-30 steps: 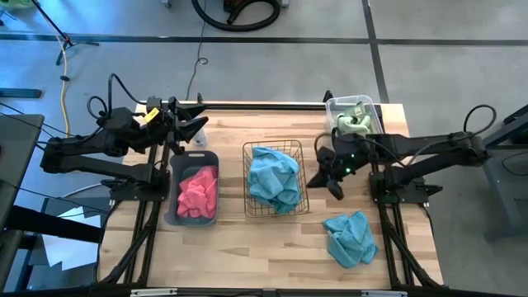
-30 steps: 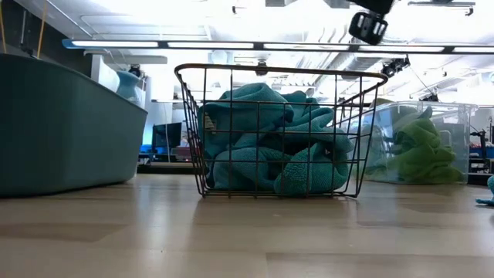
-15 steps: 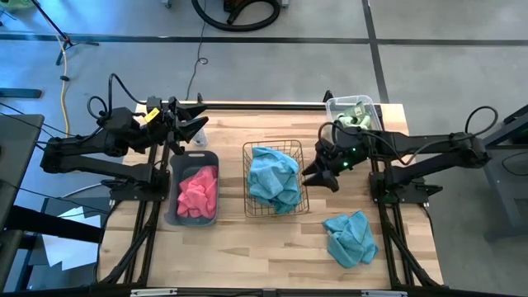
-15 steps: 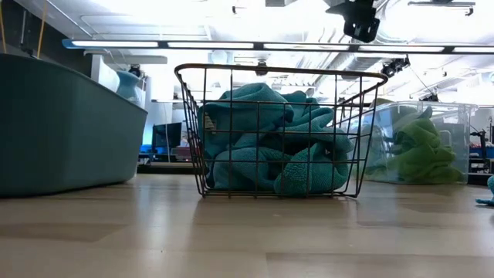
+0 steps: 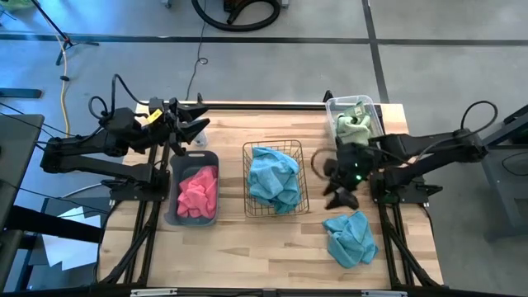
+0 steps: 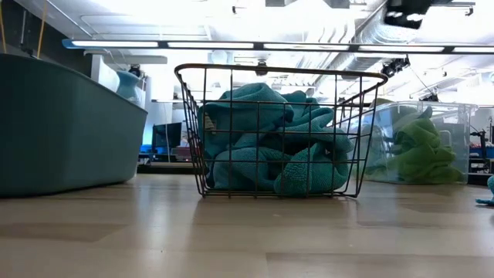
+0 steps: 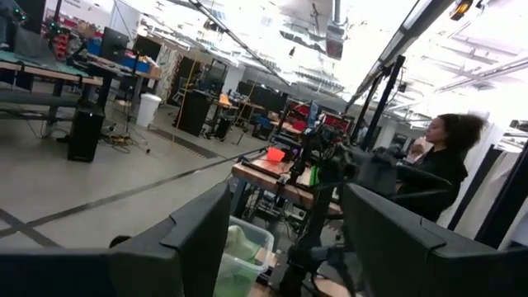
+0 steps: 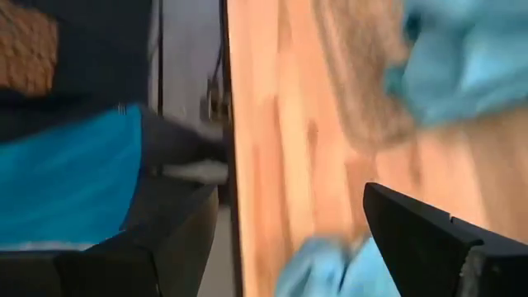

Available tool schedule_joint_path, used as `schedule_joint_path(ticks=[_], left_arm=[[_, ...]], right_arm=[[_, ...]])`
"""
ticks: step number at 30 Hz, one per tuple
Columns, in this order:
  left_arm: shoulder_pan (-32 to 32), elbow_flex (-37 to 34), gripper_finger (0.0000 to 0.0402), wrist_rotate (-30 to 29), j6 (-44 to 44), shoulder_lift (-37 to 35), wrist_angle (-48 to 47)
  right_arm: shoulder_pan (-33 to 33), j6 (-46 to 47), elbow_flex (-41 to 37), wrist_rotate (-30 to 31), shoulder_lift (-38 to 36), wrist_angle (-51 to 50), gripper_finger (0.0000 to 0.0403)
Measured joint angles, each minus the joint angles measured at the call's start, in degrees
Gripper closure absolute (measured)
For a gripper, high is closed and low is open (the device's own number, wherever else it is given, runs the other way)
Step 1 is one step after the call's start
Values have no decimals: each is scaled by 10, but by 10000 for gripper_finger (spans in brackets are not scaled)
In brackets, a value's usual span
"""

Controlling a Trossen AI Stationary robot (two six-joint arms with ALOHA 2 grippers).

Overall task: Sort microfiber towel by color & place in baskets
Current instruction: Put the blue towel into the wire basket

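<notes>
Right gripper (image 5: pixel 340 191): hangs over the bare wood between the wire mesh basket (image 5: pixel 304 176) and the loose teal towel (image 5: pixel 350 238), fingers spread wide, nothing held.
Loose teal towel: crumpled on the table just beyond the right gripper's fingertips, apart from them, on the near-edge side.
Wire mesh basket: just beside the right gripper, toward the middle of the table, with a heap of teal towels (image 5: pixel 273 177) in it.
Clear bin (image 5: pixel 333 110): behind the right gripper at the far corner, holding a lime green towel (image 5: pixel 355 122).
Left gripper (image 5: pixel 199 126): waits at the far edge, fingers well apart, holding nothing.
Dark tub (image 5: pixel 174 188): just below the left gripper, toward the near edge, with a pink towel (image 5: pixel 198 190) inside.
Person (image 7: pixel 439 163): seen past the left gripper's fingers (image 7: pixel 388 239), out in the room.
</notes>
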Motion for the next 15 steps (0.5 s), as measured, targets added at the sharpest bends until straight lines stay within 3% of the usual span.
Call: schedule_joint_path(ticks=[4,9,11,15], left_arm=[[0,0,177,0,0,0,-5],[0,0,177,0,0,0,-6],[0,0,177,0,0,0,-6],[0,0,177,0,0,0,-9]], right_arm=[[69,61,22,11,4,-98,102],[169,170,22,104,9,-200,102],[204,217,18,134,12,-213,102],[249,334,-27,129,24,-193,102]])
